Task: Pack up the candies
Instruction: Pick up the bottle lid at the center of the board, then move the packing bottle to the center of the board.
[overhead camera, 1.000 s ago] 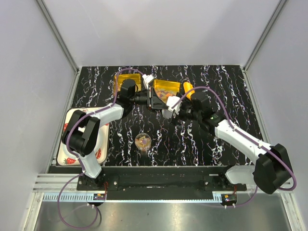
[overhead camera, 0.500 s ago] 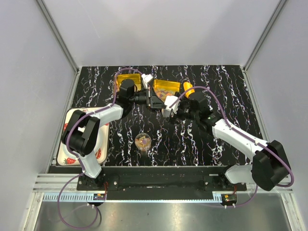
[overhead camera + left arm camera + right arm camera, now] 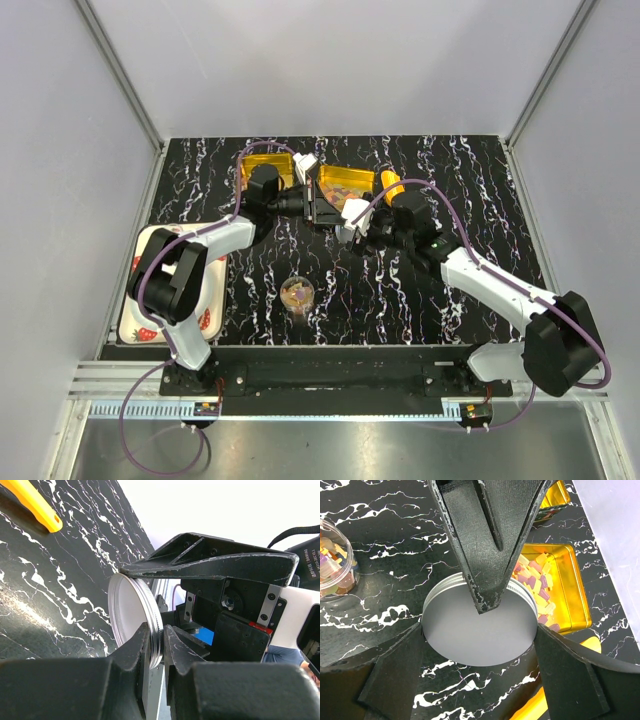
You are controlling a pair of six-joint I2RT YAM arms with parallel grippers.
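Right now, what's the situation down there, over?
Left jaws shut on silver lid, rim-pinched; right jaws gripping it across its width. Candies in gold tin and clear jar. Nothing in the way.

Black marbled table (image 3: 200, 180); tins (image 3: 265, 163), jar (image 3: 297, 293), scoop (image 3: 389, 183).

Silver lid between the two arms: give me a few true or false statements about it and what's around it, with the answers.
1. The left gripper pinches the silver lid by its rim. True.
2. The right gripper hangs far from the lid. False: it grips the lid by its opposite edges.
3. The clear jar on the table holds candies. True.
4. The gold tin near the lid is empty. False: it holds candies.
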